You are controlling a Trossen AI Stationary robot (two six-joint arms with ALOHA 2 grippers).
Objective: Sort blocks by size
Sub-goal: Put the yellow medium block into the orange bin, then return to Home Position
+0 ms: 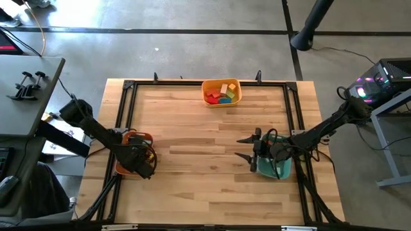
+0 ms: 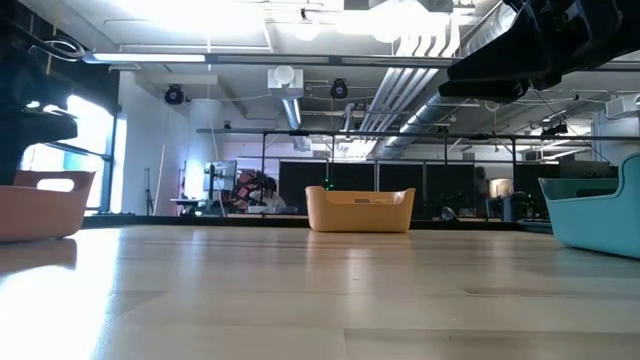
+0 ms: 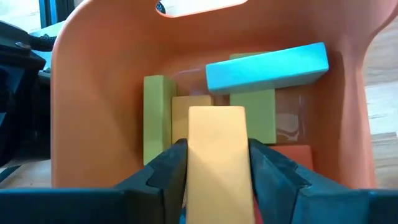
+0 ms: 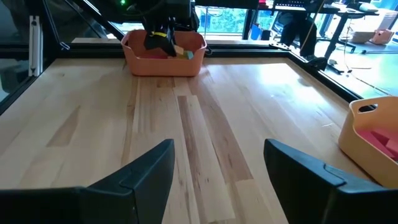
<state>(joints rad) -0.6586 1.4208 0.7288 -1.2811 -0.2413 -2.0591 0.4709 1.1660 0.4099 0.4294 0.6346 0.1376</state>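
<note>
My left gripper (image 3: 216,163) is inside the orange tray (image 1: 131,154) at the table's left, shut on a yellow block (image 3: 216,155). Under it in the tray lie two green blocks (image 3: 158,112), a blue bar (image 3: 267,65) and a red block (image 3: 292,154). The yellow tray (image 1: 221,92) at the far edge holds several red, yellow, green and blue blocks (image 1: 223,94). My right gripper (image 4: 217,168) is open and empty by the teal tray (image 1: 275,167) at the right, pointing toward the table's left. My left gripper pinches the yellow block's two long sides (image 3: 193,155) between its two fingers, which lie along its near end. The block points into the orange tray, above the other blocks; whether it rests on them cannot be told.
A black metal frame (image 1: 128,86) runs round the tabletop. Bare wood (image 1: 205,147) lies between the three trays. In the low view the orange tray (image 2: 40,205), yellow tray (image 2: 360,210) and teal tray (image 2: 595,215) stand on the table.
</note>
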